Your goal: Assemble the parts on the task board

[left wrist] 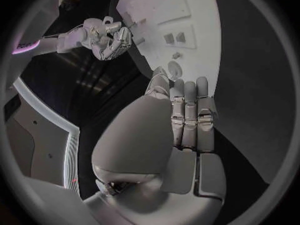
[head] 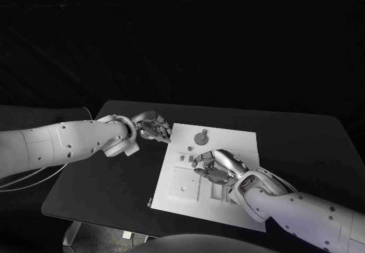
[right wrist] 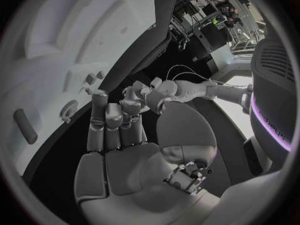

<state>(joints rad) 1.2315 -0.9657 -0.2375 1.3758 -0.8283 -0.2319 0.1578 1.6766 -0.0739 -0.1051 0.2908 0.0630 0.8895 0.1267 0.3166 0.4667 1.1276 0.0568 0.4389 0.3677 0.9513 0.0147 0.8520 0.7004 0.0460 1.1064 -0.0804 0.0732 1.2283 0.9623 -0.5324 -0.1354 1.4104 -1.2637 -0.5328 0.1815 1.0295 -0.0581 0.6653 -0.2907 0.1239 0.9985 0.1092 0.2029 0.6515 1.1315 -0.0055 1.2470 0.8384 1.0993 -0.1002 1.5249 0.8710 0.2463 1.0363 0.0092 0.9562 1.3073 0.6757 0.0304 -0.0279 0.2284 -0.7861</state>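
The white task board lies in the middle of the black table. A round grey part sits near its far edge, and small parts lie near its left side. My left hand hovers beside the board's far left corner, fingers straight and side by side, holding nothing. My right hand is over the board's middle with fingers curled towards the thumb and nothing in them. The left wrist view takes in the board, the round part and my right hand.
The board has several recesses and a small round hole. Bare black table lies left of the board, and more to its right. My left hand appears beyond my right hand's fingers in the right wrist view.
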